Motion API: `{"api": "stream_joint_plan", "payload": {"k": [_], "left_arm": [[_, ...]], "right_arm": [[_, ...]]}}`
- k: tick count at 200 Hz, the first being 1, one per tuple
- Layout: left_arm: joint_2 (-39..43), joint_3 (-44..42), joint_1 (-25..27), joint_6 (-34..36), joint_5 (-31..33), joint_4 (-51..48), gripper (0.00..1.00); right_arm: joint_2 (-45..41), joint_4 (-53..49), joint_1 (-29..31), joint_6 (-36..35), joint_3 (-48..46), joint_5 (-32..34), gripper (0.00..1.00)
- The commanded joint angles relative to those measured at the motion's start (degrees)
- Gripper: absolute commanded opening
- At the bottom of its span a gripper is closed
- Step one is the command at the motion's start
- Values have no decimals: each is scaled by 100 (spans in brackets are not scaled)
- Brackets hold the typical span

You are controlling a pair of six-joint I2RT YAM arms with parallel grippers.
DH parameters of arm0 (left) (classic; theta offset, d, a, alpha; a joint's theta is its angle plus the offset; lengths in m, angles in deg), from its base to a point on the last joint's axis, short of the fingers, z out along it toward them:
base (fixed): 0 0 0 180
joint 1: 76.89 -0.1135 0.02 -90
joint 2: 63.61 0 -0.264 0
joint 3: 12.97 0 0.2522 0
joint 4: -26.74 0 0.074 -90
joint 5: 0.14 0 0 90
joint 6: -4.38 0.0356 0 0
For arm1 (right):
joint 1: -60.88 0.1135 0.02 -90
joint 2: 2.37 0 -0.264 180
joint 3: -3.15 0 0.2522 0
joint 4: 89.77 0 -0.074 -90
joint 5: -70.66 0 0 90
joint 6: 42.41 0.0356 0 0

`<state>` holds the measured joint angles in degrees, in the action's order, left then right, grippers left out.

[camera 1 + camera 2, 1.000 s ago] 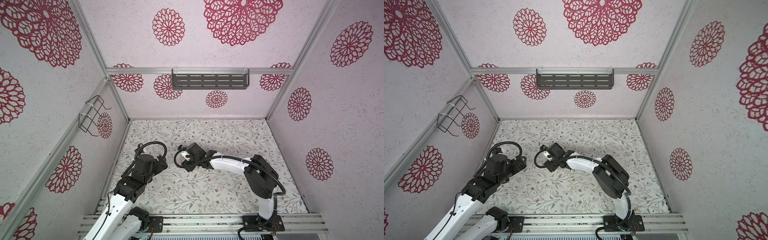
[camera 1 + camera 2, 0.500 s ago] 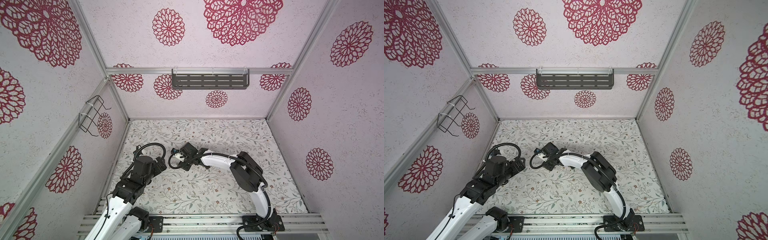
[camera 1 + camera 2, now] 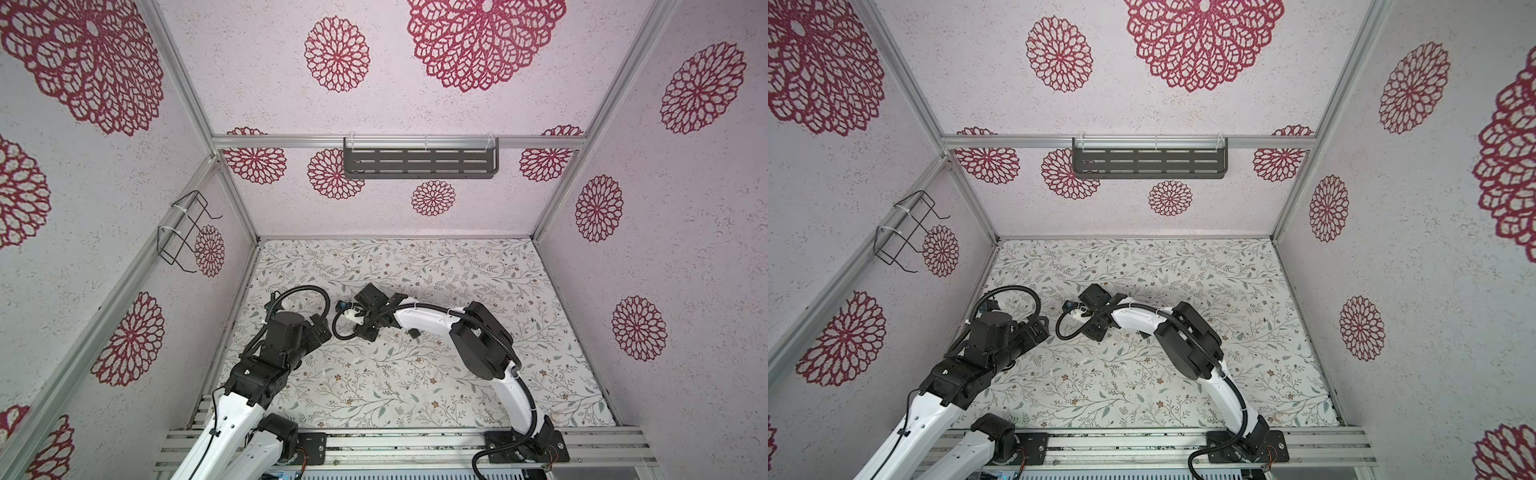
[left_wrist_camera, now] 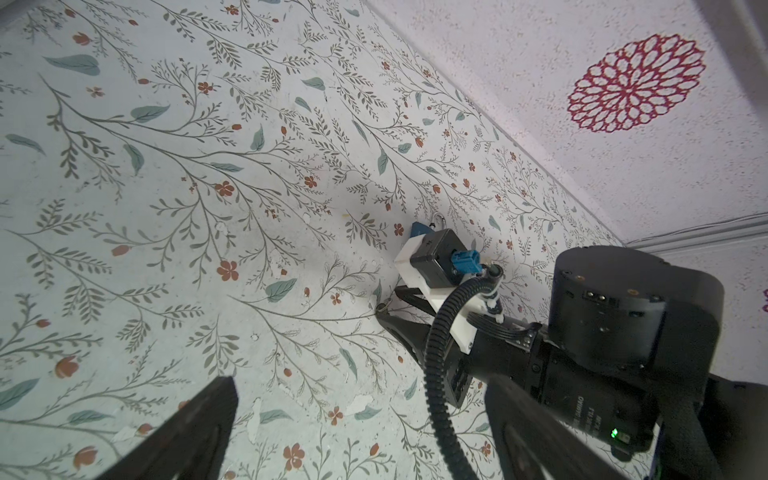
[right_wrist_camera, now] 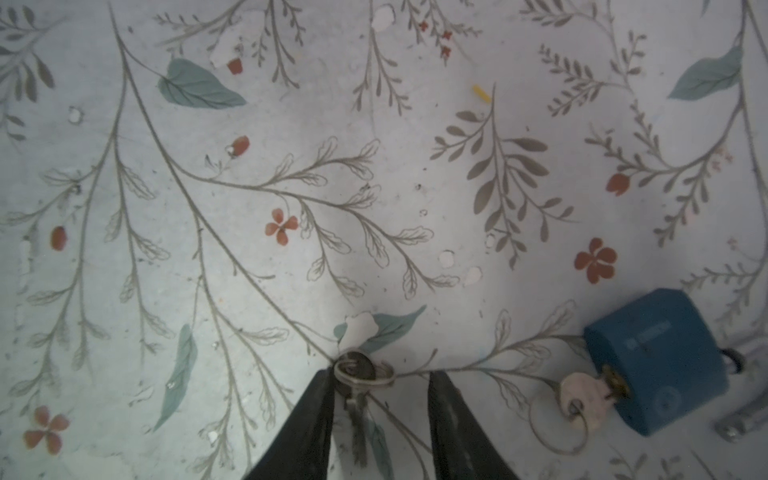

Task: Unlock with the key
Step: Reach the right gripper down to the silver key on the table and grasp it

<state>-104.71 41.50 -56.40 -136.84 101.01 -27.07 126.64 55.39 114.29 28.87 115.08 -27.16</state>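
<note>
Right wrist view first. The right pincer is down at the table with its jaws partly apart. A loose key on a small ring lies between the fingers, right up against one of them. It doesn't look clamped to me, so I'd say nothing is held. Just to the side the blue padlock lies on the table, with a second key already stuck in its keyhole. My guess is the unlocking is done: the shackle has already popped open, with one leg free of the body.

In the left wrist view the left pincer is spread wide and empty, hovering close by. A sliver of the padlock and its shackle peek out past the other wrist's camera block. I can't tell from this view if it's open.

In both top views the two pincers meet left of the middle of the table, and the lock is too small to make out. The table has a floral print, chipped in spots. The pale walls have red doily flowers. There's a dark slotted shelf on the far wall and a wire basket on the left one.
</note>
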Motion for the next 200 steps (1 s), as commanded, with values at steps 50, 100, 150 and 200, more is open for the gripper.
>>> {"api": "stream_joint_plan", "payload": {"k": [50,100,150,200], "left_arm": [[-55,60,-141,85,-17,-29,98],[-83,60,-172,97,-52,-2,97],[-147,34,-212,86,-128,48,97],[-152,18,-221,71,-186,85,97]], "right_arm": [[311,-509,16,-374,645,-251,33],[359,-634,5,-410,782,-291,21],[248,-656,3,-378,779,-308,14],[200,-660,-6,-330,791,-283,6]]}}
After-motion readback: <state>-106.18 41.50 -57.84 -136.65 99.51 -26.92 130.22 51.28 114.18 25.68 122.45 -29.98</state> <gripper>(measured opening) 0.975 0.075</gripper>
